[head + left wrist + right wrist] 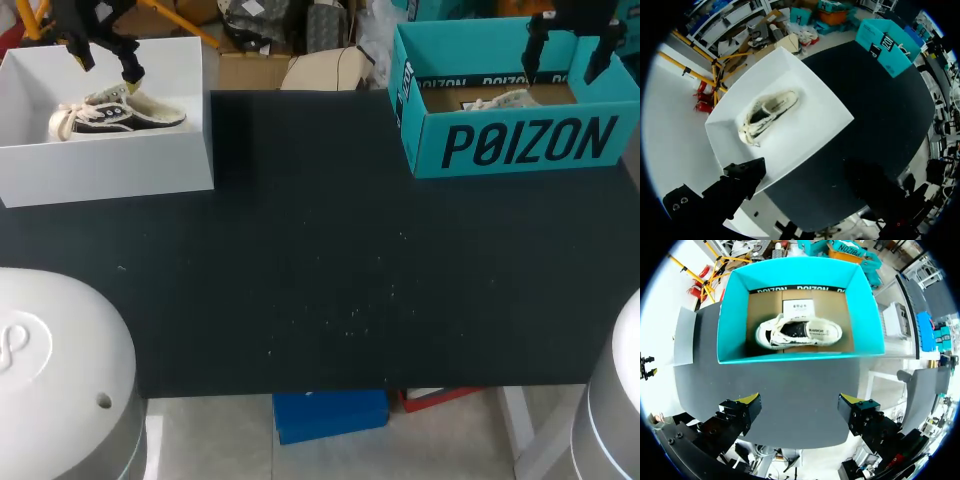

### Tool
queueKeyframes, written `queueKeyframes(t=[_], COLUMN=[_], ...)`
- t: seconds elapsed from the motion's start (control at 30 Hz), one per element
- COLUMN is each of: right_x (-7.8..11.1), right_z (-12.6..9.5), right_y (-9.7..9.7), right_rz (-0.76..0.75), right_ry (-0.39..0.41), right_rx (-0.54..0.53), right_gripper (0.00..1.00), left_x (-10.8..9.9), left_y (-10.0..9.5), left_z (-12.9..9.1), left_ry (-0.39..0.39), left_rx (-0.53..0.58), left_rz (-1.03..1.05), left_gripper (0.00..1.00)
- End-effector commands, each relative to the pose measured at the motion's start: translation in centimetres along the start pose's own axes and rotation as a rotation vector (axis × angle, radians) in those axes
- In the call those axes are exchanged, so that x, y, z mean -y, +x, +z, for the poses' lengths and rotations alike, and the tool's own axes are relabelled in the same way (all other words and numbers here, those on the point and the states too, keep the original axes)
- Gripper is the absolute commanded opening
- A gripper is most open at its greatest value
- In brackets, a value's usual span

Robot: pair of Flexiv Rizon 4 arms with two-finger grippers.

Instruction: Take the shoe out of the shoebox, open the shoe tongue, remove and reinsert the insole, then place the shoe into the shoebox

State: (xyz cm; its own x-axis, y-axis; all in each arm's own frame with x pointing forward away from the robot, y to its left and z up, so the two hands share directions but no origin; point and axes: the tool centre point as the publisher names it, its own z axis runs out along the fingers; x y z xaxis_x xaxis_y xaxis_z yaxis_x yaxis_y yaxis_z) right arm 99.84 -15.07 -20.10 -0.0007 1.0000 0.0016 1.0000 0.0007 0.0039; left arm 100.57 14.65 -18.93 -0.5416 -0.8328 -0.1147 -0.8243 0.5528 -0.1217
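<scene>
Head view: table (320, 280) nearest. At its far edge a white box (100, 170) (left side) holds a shoe (115, 112), and a teal box (425, 140) holds a second shoe (797, 331). The left gripper (108, 60) hangs over the white box, the right gripper (568, 55) over the teal one, both with jaws spread wide, empty.

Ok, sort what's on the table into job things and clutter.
Job: white box, left shoe inside; teal box, right shoe inside; left gripper, right gripper, both open.
Lying about: white specks on the table.
</scene>
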Motion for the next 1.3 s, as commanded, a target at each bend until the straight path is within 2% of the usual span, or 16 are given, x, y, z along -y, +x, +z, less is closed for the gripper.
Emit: queueKeyframes(t=[0.03,0.07,0.17,0.4,0.53,0.57,0.6,0.63,0.73,0.93,1.0,1.07,1.13,1.2,1.3], right_x=[-0.1,-0.1,-0.1,-0.1,-0.1,-0.1,-0.1,-0.1,-0.1,-0.1,-0.1,-0.1,-0.1,-0.1,-0.1], right_z=[0.0,0.0,0.0,0.0,0.0,0.0,0.0,0.0,0.0,0.0,0.0,0.0,0.0,0.0,0.0], right_y=[0.0,0.0,0.0,0.0,0.0,0.0,0.0,0.0,0.0,0.0,0.0,0.0,0.0,0.0,0.0], right_rz=[0.0,0.0,0.0,0.0,0.0,0.0,0.0,0.0,0.0,0.0,0.0,0.0,0.0,0.0,0.0], right_ry=[0.001,0.001,0.001,0.001,0.001,0.001,0.001,0.001,0.001,0.001,0.001,0.001,0.001,0.001,0.001], right_rx=[0.0,0.0,0.0,0.0,0.0,0.0,0.0,0.0,0.0,0.0,0.0,0.0,0.0,0.0,0.0], right_gripper=[1.0,1.0,1.0,1.0,1.0,1.0,1.0,1.0,1.0,1.0,1.0,1.0,1.0,1.0,1.0], left_x=[-0.8,-0.7,-0.5,-0.6,-0.4,-0.3,-0.3,-0.2,0.3,1.5,1.9,2.3,2.6,2.9,3.3], left_y=[0.4,0.5,0.1,-2.6,-3.8,-4.0,-4.2,-4.4,-5.1,-6.6,-7.0,-7.5,-7.8,-8.2,-9.0], left_z=[-0.1,0.0,0.5,2.2,3.3,3.6,3.9,4.2,5.0,7.0,7.9,8.6,9.3,10.1,11.5], left_ry=[0.116,0.125,0.106,0.086,0.069,0.061,0.055,0.048,0.037,0.013,0.003,0.01,0.008,0.006,-0.001], left_rx=[0.0,0.023,-0.023,-0.055,-0.063,-0.064,-0.064,-0.056,-0.065,-0.054,-0.049,-0.06,-0.076,-0.078,-0.077], left_rz=[0.164,0.274,0.492,0.727,0.775,0.796,0.837,0.845,0.856,0.844,0.831,0.809,0.799,0.795,0.79], left_gripper=[1.0,1.0,1.0,1.0,1.0,0.95,0.77,0.75,0.81,0.81,0.79,0.71,0.68,0.71,0.67])
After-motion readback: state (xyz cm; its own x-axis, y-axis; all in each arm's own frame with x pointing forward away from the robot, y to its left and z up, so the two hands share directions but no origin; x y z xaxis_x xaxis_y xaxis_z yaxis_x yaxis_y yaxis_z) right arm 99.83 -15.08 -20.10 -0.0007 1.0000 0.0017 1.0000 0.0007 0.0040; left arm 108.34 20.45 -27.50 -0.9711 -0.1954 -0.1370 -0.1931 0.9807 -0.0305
